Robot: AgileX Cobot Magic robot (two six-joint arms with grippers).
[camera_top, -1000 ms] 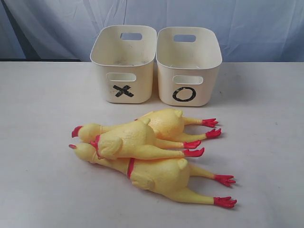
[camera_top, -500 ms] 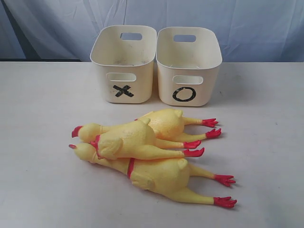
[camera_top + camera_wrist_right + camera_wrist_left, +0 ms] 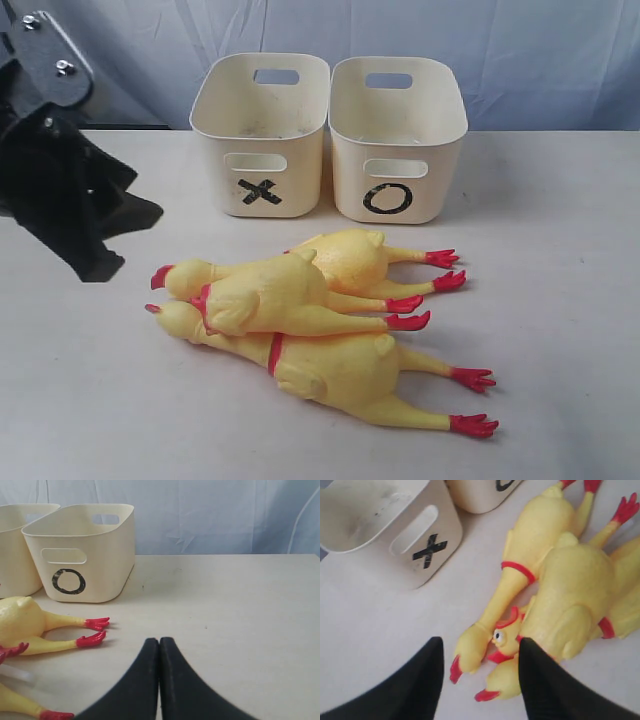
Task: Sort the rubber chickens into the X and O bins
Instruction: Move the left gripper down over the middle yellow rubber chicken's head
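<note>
Pile partly self-hiding: left gripper point(image 3: 480, 644) is hanging open and empty over the heads, right gripper point(image 3: 159, 641) is sitting pinched together, gripping nothing.
The rubber chickens point(image 3: 270, 295) are overlapping on the tabletop point(image 3: 560, 330) before the X bin point(image 3: 300, 190) and O bin point(image 3: 440, 180), count unclear; yellow bodies, red combs and feet. The left arm point(image 3: 60, 190), cut off, is newly showing; pile unmoved.

Pale, flat table point(image 3: 560, 300). At the back, side by side: X bin point(image 3: 225, 195) on the left, O bin point(image 3: 435, 185) on the right. Nearer the front, rubber chickens point(image 3: 340, 370) lying heaped together, heads left, red feet right.
</note>
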